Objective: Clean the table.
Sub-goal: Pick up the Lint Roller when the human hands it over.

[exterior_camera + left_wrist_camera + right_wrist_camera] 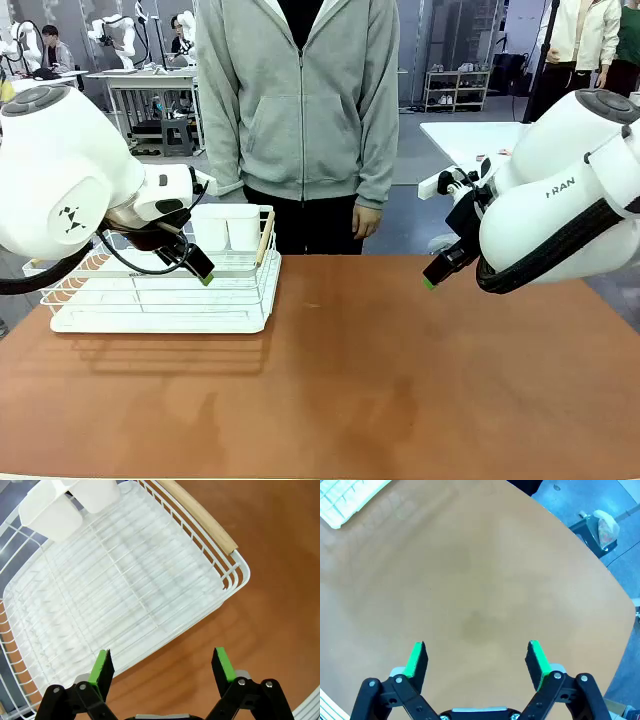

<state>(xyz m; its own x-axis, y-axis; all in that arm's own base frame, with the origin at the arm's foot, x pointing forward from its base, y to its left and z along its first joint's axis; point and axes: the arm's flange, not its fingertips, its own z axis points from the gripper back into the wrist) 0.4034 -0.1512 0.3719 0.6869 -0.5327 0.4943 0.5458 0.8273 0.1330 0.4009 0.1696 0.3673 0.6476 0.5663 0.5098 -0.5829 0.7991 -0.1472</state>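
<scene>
Tabletop [380, 390], reddish-brown, spreads across the middle and lower part of the front view and carries a white wire dish rack [165, 322] at centre left. Two white cups [228, 230] stand in the rack's upper right corner. Left pincer [162, 664] hangs released, jaws spread wide, above the rack's edge. Right pincer [477, 656] is likewise released, over the brown surface at centre right. A person in a grey hoodie [300, 110] stands at top centre.
</scene>
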